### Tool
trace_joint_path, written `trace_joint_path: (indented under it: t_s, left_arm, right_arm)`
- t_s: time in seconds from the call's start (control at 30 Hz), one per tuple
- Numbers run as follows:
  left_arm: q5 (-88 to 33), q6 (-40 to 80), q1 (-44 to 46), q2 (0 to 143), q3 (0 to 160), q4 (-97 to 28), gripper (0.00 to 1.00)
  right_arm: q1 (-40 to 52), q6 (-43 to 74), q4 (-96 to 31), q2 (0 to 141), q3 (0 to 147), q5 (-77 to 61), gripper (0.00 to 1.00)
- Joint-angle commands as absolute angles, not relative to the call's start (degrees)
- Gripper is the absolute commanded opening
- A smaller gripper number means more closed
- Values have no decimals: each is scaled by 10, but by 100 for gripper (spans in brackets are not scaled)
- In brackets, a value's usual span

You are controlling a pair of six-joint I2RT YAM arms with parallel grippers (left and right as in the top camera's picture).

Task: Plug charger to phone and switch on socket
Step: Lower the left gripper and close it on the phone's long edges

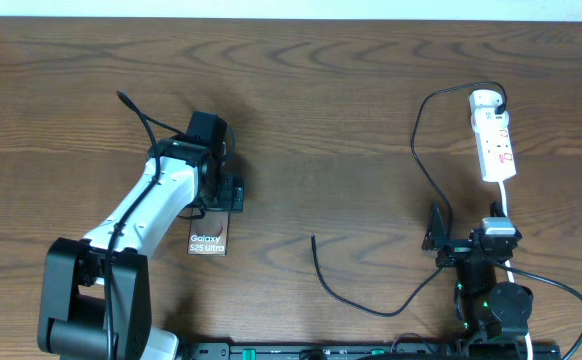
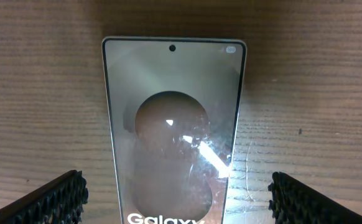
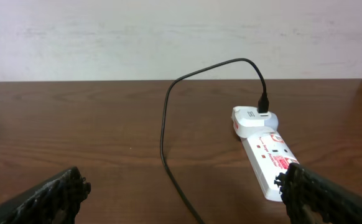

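Phone (image 2: 171,124) flat on table (image 1: 321,100), face up, under left pincer (image 2: 178,202). Its fingers stand wide apart on either side of phone, not touching. Right pincer (image 3: 184,199) also wide apart, empty, near socket (image 1: 493,140). Charger (image 1: 418,150) plugged at socket's top end. Free tip lies on table between phone and right pincer.

1. The socket (image 3: 269,163) lies flat on the table (image 3: 75,124).
2. The charger (image 3: 168,106) enters the socket's far end and loops left of it.
3. The right gripper (image 3: 181,190) is spread wide, one finger (image 3: 321,196) covering the socket's near end.
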State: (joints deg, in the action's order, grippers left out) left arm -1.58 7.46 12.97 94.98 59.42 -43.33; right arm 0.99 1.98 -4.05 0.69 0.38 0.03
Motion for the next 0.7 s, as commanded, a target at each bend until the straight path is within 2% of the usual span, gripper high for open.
trace_joint_path:
  t_s: [0.0,0.67]
  left_arm:
    - [-21,73,130,943,592,-434,92]
    - [-21,74,130,943,527,-375,92]
  right_arm:
    - [14,25,-43,4,3,5,99]
    - [14,25,-43,4,3,5,99]
